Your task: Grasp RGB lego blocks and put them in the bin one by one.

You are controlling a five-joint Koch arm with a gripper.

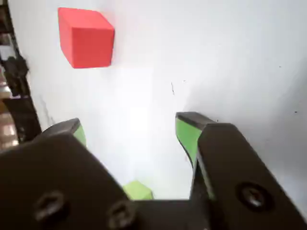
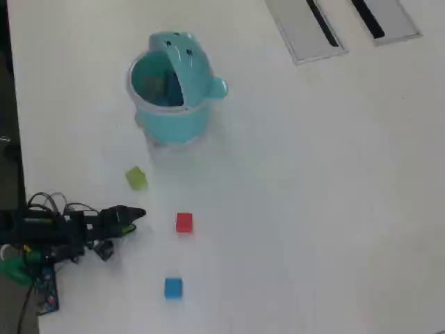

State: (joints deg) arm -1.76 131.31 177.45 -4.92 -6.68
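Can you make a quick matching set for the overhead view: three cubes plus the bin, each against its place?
Things:
1. red cube
2. blue cube
3. yellow-green cube
4. teal bin

Places, overhead view:
A. lowest in the picture, below the red one
B. top of the group, lid flipped open
C. just right of the hand
D. between the bin and the hand

Pairs: 1-C, 2-A, 3-D, 4-B
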